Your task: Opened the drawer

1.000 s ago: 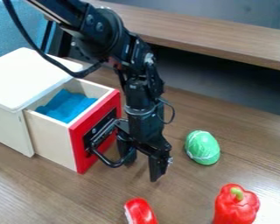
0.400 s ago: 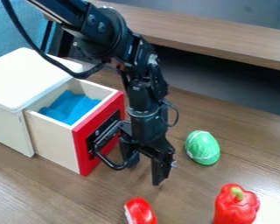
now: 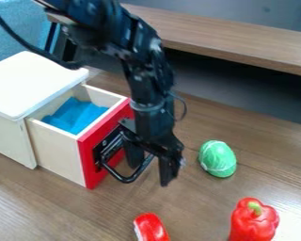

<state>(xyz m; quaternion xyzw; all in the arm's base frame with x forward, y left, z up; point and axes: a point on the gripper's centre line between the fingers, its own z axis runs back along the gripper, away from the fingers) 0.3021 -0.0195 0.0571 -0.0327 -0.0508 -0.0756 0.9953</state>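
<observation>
The drawer (image 3: 89, 160) is at left, pulled partly out of its wooden box (image 3: 34, 82), w/ the red front toward the right side. Blue material (image 3: 75, 115) lies in it. The gripper (image 3: 151, 173) is just right of the red front, pointing down beside the black handle (image 3: 129, 180); its two fingers are well apart, w/ no obj. clamped btwn them. Whether it touches the handle, I can't tell. A green toy (image 3: 217, 159) is at right, a red pepper (image 3: 253, 220) near right.
</observation>
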